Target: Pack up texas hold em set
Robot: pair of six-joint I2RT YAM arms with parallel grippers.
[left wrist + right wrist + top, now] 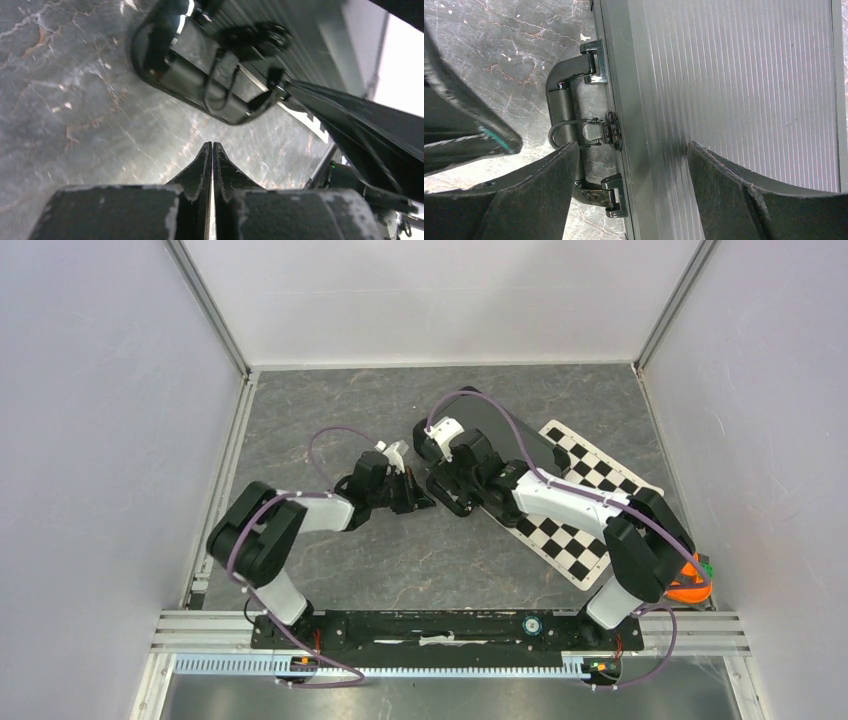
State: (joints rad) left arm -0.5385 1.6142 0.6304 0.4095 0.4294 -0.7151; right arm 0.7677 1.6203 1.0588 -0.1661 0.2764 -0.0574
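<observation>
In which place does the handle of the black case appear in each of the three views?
Top external: handle at the centre, on the case's near-left edge.
Left wrist: handle in the upper middle, above the shut left gripper.
Right wrist: handle left of centre, beside the open right gripper.
Shared landmark: the case's ribbed lid.

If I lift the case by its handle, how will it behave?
Probably stiff: the case looks ribbed and hard-shelled. The handle sits in pivot brackets on one long edge, so if lifted there the case would likely swing and hang down. Lying flat, it should slide rather than roll when pushed. Its top looks finely ribbed, perhaps slippery.
</observation>
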